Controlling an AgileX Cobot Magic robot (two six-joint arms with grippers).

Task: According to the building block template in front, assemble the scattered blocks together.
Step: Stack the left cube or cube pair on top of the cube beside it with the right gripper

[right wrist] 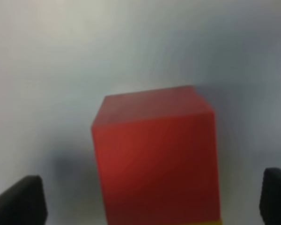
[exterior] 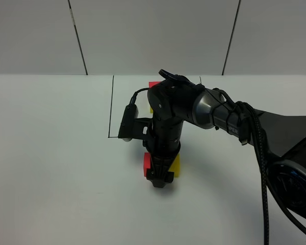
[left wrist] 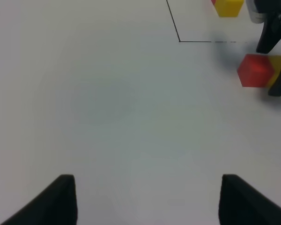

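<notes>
Blocks: red cube [exterior: 147, 164] and yellow cube [exterior: 176, 164] touch side by side on bench [exterior: 51, 168], just outside drawn frame [exterior: 110, 107].
Template [left wrist: 229, 7]: inside frame, mostly hidden behind right arm [exterior: 219, 115].
Right hand [exterior: 160, 179]: down over the pair, fingers spread, gripping nothing.
Left hand [left wrist: 145, 206]: partly closed, nothing between, well apart from cubes.

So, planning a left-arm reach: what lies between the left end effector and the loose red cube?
Nothing: in the left wrist view, only bare white table runs from the left end effector to the red cube.
</notes>
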